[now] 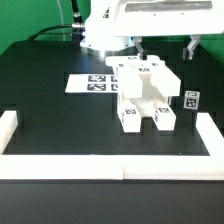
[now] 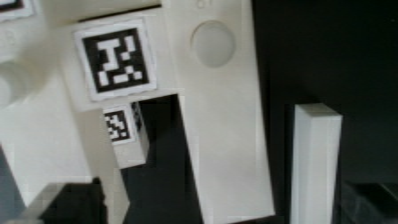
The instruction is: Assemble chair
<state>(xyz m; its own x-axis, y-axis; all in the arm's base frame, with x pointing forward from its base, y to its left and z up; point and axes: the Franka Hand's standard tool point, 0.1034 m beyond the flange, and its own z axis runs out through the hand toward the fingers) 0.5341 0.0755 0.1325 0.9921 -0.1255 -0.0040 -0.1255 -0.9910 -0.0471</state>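
Chair (image 1: 146, 92), part-built, sits mid-desk (image 1: 50, 110) just beside the marker board (image 1: 93, 83), tags facing out, presumably for tracking. Gripper (image 1: 166, 50) hangs above it, jaws wide apart and empty, likely lining up a grasp. A small tagged piece sits near the rail (image 1: 205, 135), probably parked within reach.

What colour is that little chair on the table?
The chair is white, with black-and-white square tags; the exterior view shows it best.

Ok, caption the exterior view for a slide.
Open fingers hang above the partly assembled white chair on the black table.
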